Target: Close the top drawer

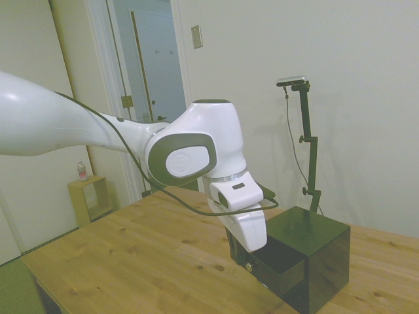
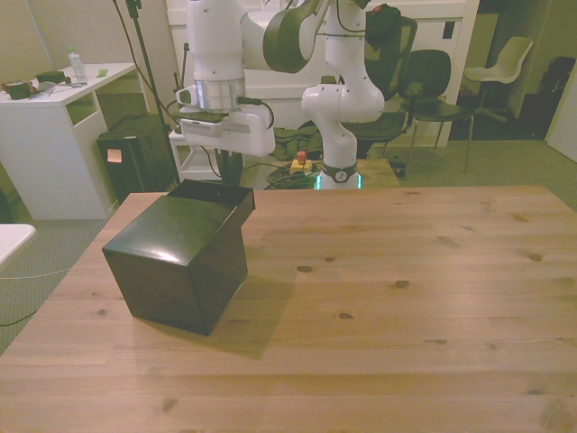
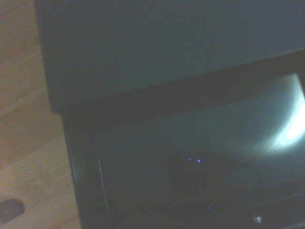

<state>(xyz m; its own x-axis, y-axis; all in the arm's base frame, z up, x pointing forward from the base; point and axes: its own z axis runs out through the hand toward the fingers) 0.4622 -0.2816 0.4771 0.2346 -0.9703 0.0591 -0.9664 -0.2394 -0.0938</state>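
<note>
A black cabinet (image 2: pixel 180 262) is sitting on the wooden table (image 2: pixel 406 307), near its edge at the front view's left. The top drawer (image 2: pixel 216 192) is standing pulled out from the cabinet's far face, toward the table's far edge. The gripper (image 2: pixel 225 135) is hanging just beyond the open drawer's front; its fingers are not discernible. A white desk (image 2: pixel 45 135) is standing beyond the table, at the front view's left.

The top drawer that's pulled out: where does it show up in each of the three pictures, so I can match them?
Side view: the top drawer sticks out of the black cabinet toward the arm, lower right, below the wrist.
Front view: only its open back part shows, behind the cabinet's top, upper left.
Wrist view: its dark inside fills most of the picture.
Shared landmark: the cabinet's flat black top.
</note>
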